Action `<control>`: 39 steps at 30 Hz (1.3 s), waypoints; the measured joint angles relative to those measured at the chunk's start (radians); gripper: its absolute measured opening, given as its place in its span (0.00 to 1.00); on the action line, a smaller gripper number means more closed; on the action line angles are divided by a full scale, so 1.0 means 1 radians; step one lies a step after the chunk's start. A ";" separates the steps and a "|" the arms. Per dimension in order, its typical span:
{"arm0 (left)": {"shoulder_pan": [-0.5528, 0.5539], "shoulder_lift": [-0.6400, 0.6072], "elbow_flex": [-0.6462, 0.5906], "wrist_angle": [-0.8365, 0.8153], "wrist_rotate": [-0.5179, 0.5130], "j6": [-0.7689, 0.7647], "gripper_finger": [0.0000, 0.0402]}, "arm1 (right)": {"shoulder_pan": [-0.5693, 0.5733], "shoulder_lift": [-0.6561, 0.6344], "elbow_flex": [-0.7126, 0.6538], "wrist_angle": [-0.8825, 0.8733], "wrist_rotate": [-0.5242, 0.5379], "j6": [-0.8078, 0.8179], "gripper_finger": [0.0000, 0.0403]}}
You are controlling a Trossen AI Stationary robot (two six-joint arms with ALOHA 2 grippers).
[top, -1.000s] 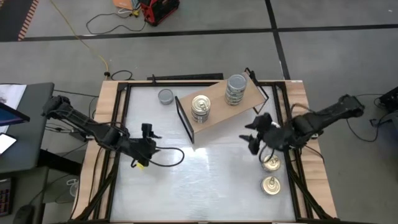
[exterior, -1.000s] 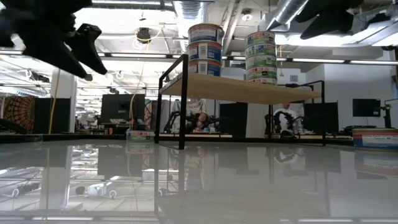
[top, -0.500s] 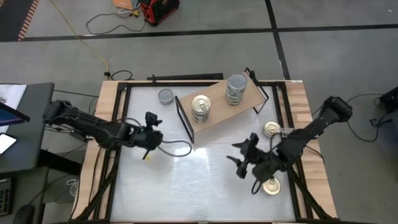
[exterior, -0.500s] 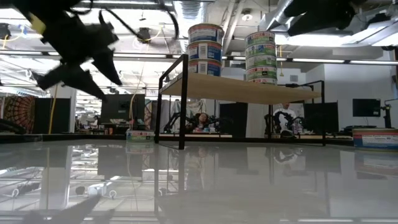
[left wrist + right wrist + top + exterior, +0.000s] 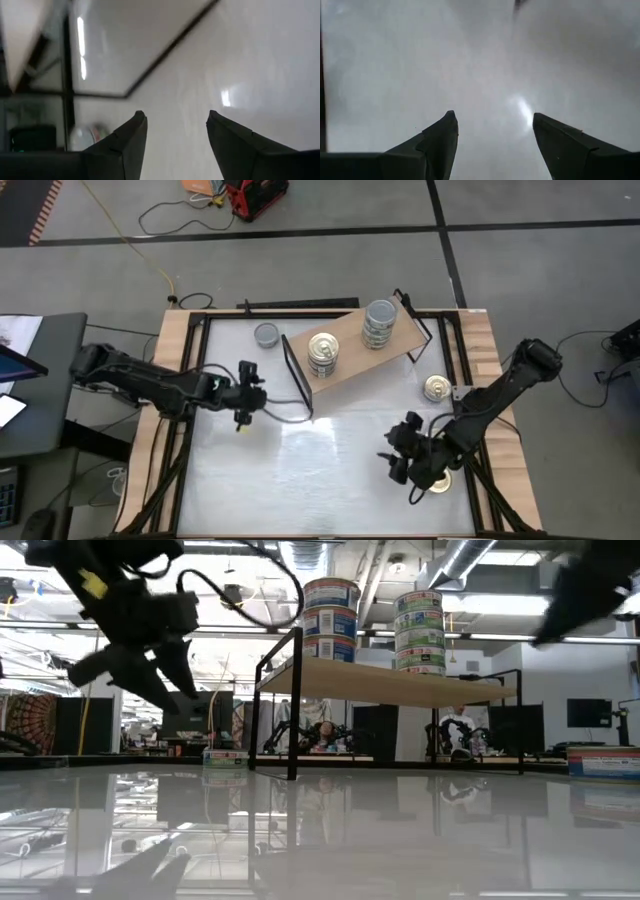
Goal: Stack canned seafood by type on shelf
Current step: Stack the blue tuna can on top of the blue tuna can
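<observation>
The shelf (image 5: pixel 350 345) is a tan board on a black frame, standing at the table's far middle. It carries a stack of gold-lidded tins (image 5: pixel 323 352) and a stack of grey-topped tins (image 5: pixel 379 322); the low view shows both stacks, the gold-lidded (image 5: pixel 330 620) and the grey-topped (image 5: pixel 418 630). A grey tin (image 5: pixel 266 335) sits on the table to the shelf's left. One gold tin (image 5: pixel 436 388) lies near the right edge. My right arm partly covers another (image 5: pixel 438 479). My left gripper (image 5: pixel 250 392) hovers open left of the shelf. My right gripper (image 5: pixel 396 460) hangs open over the near right table.
The white tabletop (image 5: pixel 300 470) spreads between the grippers. The shelf's black front leg (image 5: pixel 297 375) stands just right of my left gripper. A cable (image 5: pixel 285 412) trails from the left arm across the table. Wooden side rails (image 5: pixel 165 440) border the table.
My left gripper has moved toward the table's right and far side, closing on the shelf's left leg. My right gripper has swung from beside the gold tins toward the near edge and leftward, dropping lower. Both stay open.
</observation>
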 joint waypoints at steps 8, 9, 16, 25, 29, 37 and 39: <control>-0.149 0.004 0.000 0.192 -0.029 -0.006 0.49 | 0.002 0.050 0.102 -0.305 -0.416 0.217 0.70; -0.170 0.005 0.000 0.205 -0.033 0.004 0.49 | 0.002 0.066 0.125 -0.344 -0.453 0.224 0.70; -0.298 0.005 0.000 0.281 -0.081 0.024 0.48 | 0.014 0.189 0.247 -0.577 -0.615 0.088 0.70; -0.328 0.005 0.000 0.315 -0.078 0.061 0.48 | 0.013 0.261 0.250 -0.575 -0.660 -0.055 0.70; -0.329 0.005 0.000 0.367 -0.078 0.064 0.48 | 0.007 0.280 0.250 -0.580 -0.661 -0.072 0.69; -0.382 0.005 0.010 0.403 -0.090 0.060 0.48 | 0.035 0.332 0.247 -0.566 -0.666 -0.048 0.61; -0.402 0.005 0.016 0.400 -0.110 0.061 0.48 | 0.046 0.336 0.247 -0.566 -0.693 -0.024 0.58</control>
